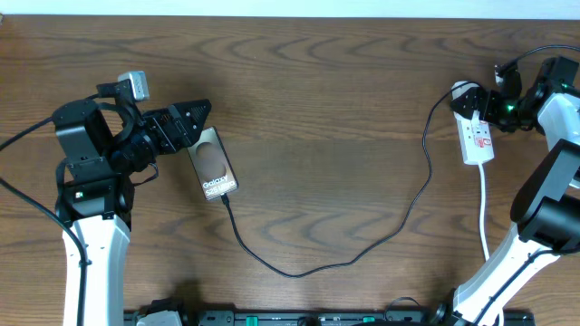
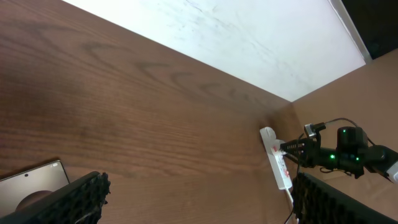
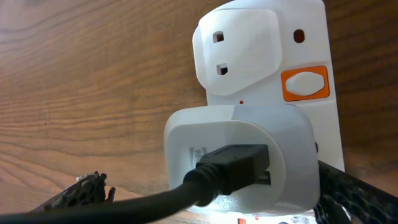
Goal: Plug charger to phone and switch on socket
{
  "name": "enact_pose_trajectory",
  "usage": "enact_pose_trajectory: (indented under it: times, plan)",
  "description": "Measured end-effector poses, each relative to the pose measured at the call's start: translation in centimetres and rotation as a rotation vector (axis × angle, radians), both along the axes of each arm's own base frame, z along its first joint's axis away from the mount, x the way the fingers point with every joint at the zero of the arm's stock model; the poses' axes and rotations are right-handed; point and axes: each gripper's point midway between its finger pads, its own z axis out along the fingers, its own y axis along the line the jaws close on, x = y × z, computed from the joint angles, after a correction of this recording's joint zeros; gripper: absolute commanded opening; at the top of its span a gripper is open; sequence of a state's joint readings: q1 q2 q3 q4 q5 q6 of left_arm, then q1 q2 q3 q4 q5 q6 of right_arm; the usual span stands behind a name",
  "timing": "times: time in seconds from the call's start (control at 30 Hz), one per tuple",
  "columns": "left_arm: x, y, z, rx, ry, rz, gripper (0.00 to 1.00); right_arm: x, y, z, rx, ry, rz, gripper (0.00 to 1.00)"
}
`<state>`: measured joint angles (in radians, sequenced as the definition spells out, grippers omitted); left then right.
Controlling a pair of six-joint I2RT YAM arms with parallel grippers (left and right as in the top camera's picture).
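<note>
The left end effector (image 1: 198, 125) hangs with its jaws spread wide and nothing between them. In the left wrist view the two fingers (image 2: 81, 199) stand far apart at the bottom corners, and the far end of the phone (image 1: 213, 165) lies just beside one of them. Whether they touch cannot be told.

The phone lies flat, face up, in the left part of the surface (image 1: 317, 109), about midway between the far and near edges. The charger (image 1: 317, 270) meets the phone's near end, loops toward the near edge, then climbs to the socket (image 1: 478, 136) by the far right corner. Whether its tip is seated in the phone cannot be told.

The right end effector (image 3: 214, 186) is also wide open, one finger on each side of the white adapter (image 3: 205, 130) that carries the black plug (image 3: 236, 165). It grips nothing. An orange switch (image 3: 305, 83) sits beside the free outlet.
</note>
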<state>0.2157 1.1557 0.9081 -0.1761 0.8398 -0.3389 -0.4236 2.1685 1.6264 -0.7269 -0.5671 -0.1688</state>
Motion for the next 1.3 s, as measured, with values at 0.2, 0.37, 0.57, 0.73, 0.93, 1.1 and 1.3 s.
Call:
enact_pose_trajectory:
  times: [0.2,0.37,0.57,0.73,0.93,1.1,1.3]
  plan:
    - [0.00,0.00,0.00,0.000,0.000,0.000,0.95,0.16,0.00,-0.07,-0.014,0.001,-0.002,0.99]
    - [0.00,0.01,0.00,0.000,0.000,0.000,0.95,0.20,-0.03,-0.06,-0.018,0.003,-0.005,0.99]
    - [0.03,0.05,-0.02,0.002,0.000,0.003,0.95,0.20,-0.03,0.12,-0.017,0.015,-0.005,0.99]
    - [0.03,0.05,-0.02,0.002,0.000,0.003,0.95,0.15,-0.07,0.03,-0.018,0.024,-0.006,0.99]
    - [0.03,0.05,-0.02,0.002,0.000,0.003,0.95,0.13,-0.13,0.03,-0.024,0.028,-0.007,0.99]
    - [0.03,0.05,-0.02,0.002,0.000,0.003,0.95,0.14,-0.17,0.13,-0.025,0.030,-0.008,0.99]
    - [0.03,0.05,-0.02,0.002,0.000,0.003,0.95,0.10,-0.19,0.15,-0.026,0.033,-0.009,0.99]
